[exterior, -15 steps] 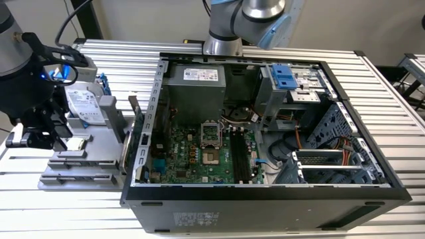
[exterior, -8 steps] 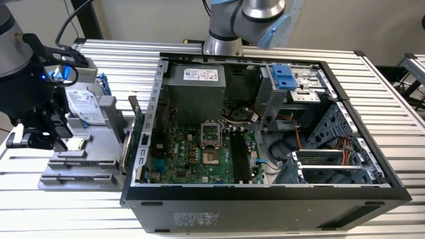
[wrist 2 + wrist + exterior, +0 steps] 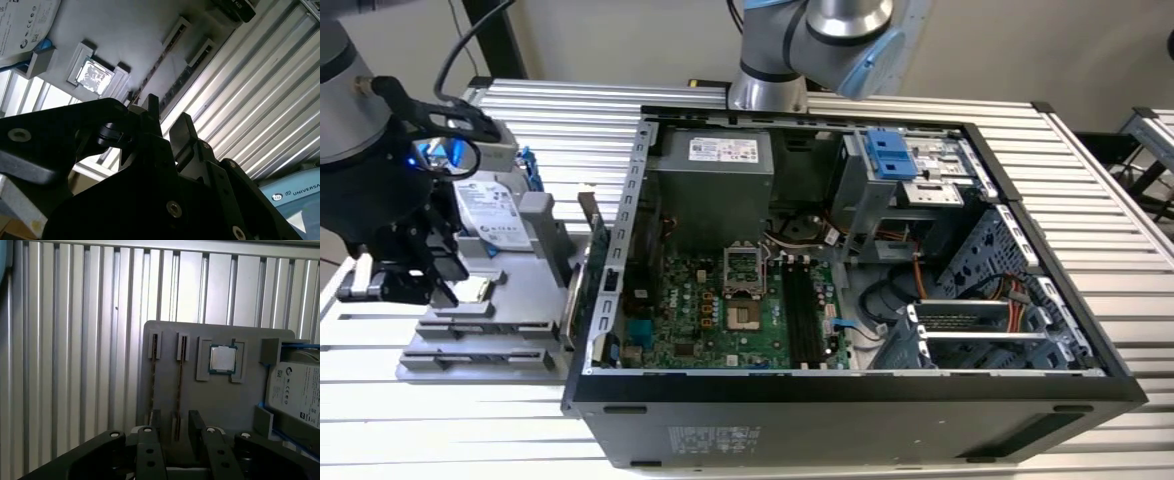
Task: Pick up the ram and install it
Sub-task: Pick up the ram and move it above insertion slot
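Two rams stand on edge in slots of a grey fixture tray [image 3: 220, 405]. In the first wrist view one ram [image 3: 179, 385] runs between my fingers and the other ram [image 3: 153, 382] lies just beside them. My gripper [image 3: 174, 429] is open above the tray, one finger [image 3: 150, 427] on each side of the first stick's near end with a gap on both sides. The second wrist view shows the gripper [image 3: 167, 120] over the same stick [image 3: 181, 82]. In the exterior view the gripper [image 3: 400, 285] hangs over the tray at the exterior view's left. The motherboard's black slots [image 3: 803, 320] lie inside the open computer case [image 3: 854, 385].
A processor chip [image 3: 222, 359] sits in a recess of the tray beside the sticks. A silver hard drive [image 3: 296, 390] in a blue frame stands on the tray's far side. The ribbed metal table [image 3: 75, 365] surrounds the tray. A card with a metal bracket [image 3: 594, 290] leans between tray and case.
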Robot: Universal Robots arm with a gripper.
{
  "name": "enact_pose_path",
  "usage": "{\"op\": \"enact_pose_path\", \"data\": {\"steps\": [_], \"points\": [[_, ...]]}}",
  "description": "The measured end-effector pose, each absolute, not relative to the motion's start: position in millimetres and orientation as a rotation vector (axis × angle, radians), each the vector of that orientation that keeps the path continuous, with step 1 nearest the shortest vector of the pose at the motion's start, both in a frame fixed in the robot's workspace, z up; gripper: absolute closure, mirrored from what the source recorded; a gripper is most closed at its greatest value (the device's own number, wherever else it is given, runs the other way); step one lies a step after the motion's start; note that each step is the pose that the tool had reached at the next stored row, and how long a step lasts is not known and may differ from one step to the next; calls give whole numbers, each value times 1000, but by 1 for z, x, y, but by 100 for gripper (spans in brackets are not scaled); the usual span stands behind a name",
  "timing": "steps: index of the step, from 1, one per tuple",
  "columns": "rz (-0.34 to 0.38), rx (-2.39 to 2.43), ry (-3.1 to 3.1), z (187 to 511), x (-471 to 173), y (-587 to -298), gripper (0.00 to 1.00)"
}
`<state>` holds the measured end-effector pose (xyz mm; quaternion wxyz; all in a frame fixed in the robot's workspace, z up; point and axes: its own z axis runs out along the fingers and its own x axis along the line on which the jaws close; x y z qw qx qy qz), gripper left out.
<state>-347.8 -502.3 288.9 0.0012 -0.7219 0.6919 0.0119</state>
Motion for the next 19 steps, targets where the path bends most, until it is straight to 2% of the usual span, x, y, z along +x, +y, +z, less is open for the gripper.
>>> {"op": "enact_pose_path", "data": {"steps": [19], "points": [[37,-2266,2172,273,-348,-502,0]]}}
